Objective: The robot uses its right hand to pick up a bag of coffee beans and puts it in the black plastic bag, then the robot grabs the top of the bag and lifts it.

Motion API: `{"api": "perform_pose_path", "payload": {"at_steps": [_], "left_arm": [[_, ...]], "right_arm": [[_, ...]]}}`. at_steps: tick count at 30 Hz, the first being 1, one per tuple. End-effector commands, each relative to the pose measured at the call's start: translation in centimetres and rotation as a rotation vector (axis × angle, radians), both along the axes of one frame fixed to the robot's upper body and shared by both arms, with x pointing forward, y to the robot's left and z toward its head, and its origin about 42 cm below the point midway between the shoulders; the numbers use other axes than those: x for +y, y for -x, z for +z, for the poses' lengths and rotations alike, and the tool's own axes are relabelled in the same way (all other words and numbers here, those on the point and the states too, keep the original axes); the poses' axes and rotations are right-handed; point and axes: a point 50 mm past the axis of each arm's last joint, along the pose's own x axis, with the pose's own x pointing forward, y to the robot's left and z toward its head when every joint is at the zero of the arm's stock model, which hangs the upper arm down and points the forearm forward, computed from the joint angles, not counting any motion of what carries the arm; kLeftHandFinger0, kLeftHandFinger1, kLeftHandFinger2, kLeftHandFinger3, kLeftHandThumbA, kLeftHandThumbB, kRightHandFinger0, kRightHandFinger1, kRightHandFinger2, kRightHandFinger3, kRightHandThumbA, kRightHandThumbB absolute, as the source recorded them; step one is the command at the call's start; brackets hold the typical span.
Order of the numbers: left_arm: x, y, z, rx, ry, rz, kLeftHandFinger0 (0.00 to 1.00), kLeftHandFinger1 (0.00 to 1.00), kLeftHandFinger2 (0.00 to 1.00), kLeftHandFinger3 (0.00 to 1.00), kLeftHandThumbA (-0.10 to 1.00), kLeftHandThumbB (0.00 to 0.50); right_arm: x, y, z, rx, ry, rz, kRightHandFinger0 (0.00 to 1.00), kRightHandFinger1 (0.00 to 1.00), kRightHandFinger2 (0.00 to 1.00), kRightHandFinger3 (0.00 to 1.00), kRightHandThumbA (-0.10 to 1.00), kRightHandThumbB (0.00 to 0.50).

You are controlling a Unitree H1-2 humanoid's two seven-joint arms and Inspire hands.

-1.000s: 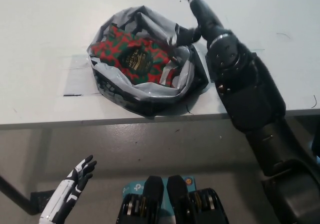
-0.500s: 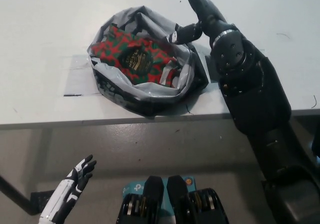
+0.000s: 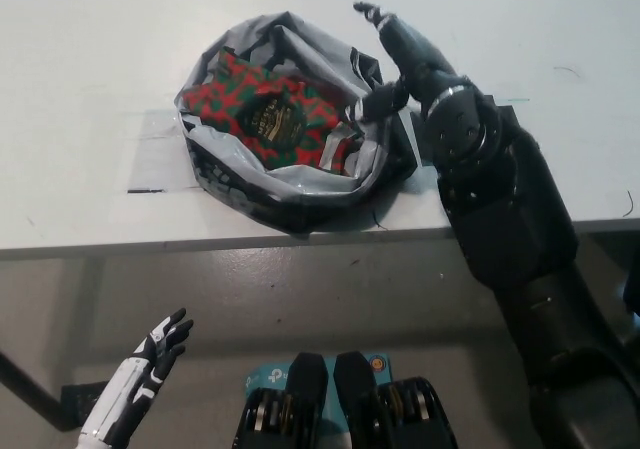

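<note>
The black plastic bag (image 3: 290, 194) lies open on the white table (image 3: 90, 59), its glossy rim folded back. Inside it rests the coffee bean bag (image 3: 265, 109), red and green patterned with a dark round label. My black right hand (image 3: 395, 54) is at the bag's right rim, fingers spread, with one finger against the rim at the upper right. It holds nothing. My white left hand (image 3: 140, 379) hangs low at the lower left, below the table edge, fingers apart.
The table's front edge (image 3: 200, 241) runs across the middle of the picture, with grey floor (image 3: 330, 299) below it. A short dark mark (image 3: 145, 190) lies on the table left of the bag.
My right hand has moved a little down and toward the bag's right rim after rising slightly half a second ago. The bag, the coffee beans and my left hand have stayed put.
</note>
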Motion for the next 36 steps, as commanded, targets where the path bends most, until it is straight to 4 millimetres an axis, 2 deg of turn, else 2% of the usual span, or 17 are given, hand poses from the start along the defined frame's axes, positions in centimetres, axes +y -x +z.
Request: {"api": "perform_pose_path", "payload": {"at_steps": [1, 7, 16, 21, 22, 23, 24, 25, 26, 27, 28, 29, 30, 32, 33, 34, 36], "left_arm": [[0.6, -0.6, 1.2, -0.046, -0.029, -0.014, 1.00, 1.00, 1.00, 1.00, 0.96, 0.325], [0.6, -0.6, 1.2, -0.043, -0.023, -0.015, 1.00, 1.00, 1.00, 1.00, 0.95, 0.318], [0.5, -0.8, 1.3, -0.043, -0.018, -0.015, 1.00, 1.00, 1.00, 1.00, 0.95, 0.327], [0.6, -1.0, 1.4, -0.043, -0.013, -0.014, 1.00, 1.00, 1.00, 1.00, 0.95, 0.341], [0.5, -1.0, 1.3, -0.043, -0.011, -0.015, 1.00, 1.00, 1.00, 1.00, 0.95, 0.337], [0.5, -1.0, 1.3, -0.043, -0.010, -0.016, 1.00, 1.00, 1.00, 1.00, 0.94, 0.336], [0.5, -1.0, 1.3, -0.044, -0.010, -0.018, 1.00, 1.00, 1.00, 1.00, 0.94, 0.335], [0.4, -1.0, 1.3, -0.044, -0.011, -0.018, 1.00, 1.00, 1.00, 1.00, 0.94, 0.334], [0.4, -1.2, 1.4, -0.048, -0.014, -0.019, 1.00, 1.00, 1.00, 1.00, 0.94, 0.334], [0.3, -1.2, 1.5, -0.049, -0.014, -0.020, 1.00, 1.00, 1.00, 1.00, 0.94, 0.334], [0.3, -1.3, 1.5, -0.050, -0.015, -0.021, 1.00, 1.00, 1.00, 1.00, 0.95, 0.334], [0.3, -1.3, 1.5, -0.050, -0.016, -0.022, 1.00, 1.00, 1.00, 1.00, 0.95, 0.334], [0.3, -1.3, 1.6, -0.049, -0.015, -0.025, 1.00, 1.00, 1.00, 1.00, 0.95, 0.336], [0.3, -1.3, 1.6, -0.049, -0.015, -0.026, 1.00, 1.00, 1.00, 1.00, 0.95, 0.336], [0.3, -1.4, 1.8, -0.054, -0.019, -0.029, 1.00, 1.00, 1.00, 1.00, 0.94, 0.336], [0.3, -1.5, 1.9, -0.054, -0.023, -0.031, 1.00, 1.00, 1.00, 1.00, 0.95, 0.342], [0.3, -1.5, 2.0, -0.054, -0.027, -0.032, 1.00, 1.00, 1.00, 1.00, 0.95, 0.350]], "right_arm": [[0.5, -0.4, 0.5, -0.008, 0.059, -0.019, 1.00, 1.00, 1.00, 1.00, 0.99, 0.500], [0.6, -0.7, -2.0, 0.052, 0.089, -0.030, 1.00, 1.00, 1.00, 1.00, 0.97, 0.500], [0.6, -1.5, -4.0, 0.081, 0.151, -0.092, 1.00, 1.00, 1.00, 1.00, 0.95, 0.500], [0.7, -2.2, -4.2, 0.070, 0.257, -0.124, 1.00, 1.00, 1.00, 1.00, 0.98, 0.462], [0.7, -2.4, -4.1, 0.051, 0.305, -0.134, 0.89, 1.00, 1.00, 1.00, 0.80, 0.247], [0.7, -2.6, -4.0, 0.037, 0.338, -0.141, 0.65, 0.80, 0.94, 1.00, 0.76, 0.293], [0.6, -2.8, -3.8, 0.014, 0.376, -0.154, 0.49, 0.65, 0.81, 1.00, 0.64, 0.262], [0.6, -2.8, -3.7, 0.007, 0.380, -0.158, 0.42, 0.57, 0.72, 1.00, 0.60, 0.246], [0.6, -2.8, -3.3, -0.033, 0.381, -0.175, 0.05, 0.09, 0.28, 0.90, 0.38, 0.152], [0.5, -2.8, -3.1, -0.048, 0.378, -0.182, 0.05, 0.09, 0.28, 0.90, 0.38, 0.152], [0.5, -2.8, -2.8, -0.063, 0.359, -0.191, 0.01, 0.02, 0.16, 0.79, 0.29, 0.113], [0.5, -2.8, -2.8, -0.064, 0.347, -0.193, 0.01, 0.02, 0.16, 0.79, 0.29, 0.113], [0.4, -2.8, -2.2, -0.070, 0.284, -0.202, 0.00, 0.00, 0.10, 0.56, 0.26, 0.096], [0.3, -2.9, -2.0, -0.072, 0.269, -0.205, 0.00, 0.00, 0.10, 0.56, 0.26, 0.096], [0.1, -2.9, -1.0, -0.083, 0.191, -0.214, 0.00, 0.05, 0.19, 0.24, 0.35, 0.148], [0.0, -2.9, -0.6, -0.083, 0.157, -0.212, 0.02, 0.10, 0.26, 0.31, 0.36, 0.156], [-0.3, -2.8, 0.3, -0.084, 0.108, -0.205, 0.00, 0.09, 0.24, 0.29, 0.37, 0.159]]}}
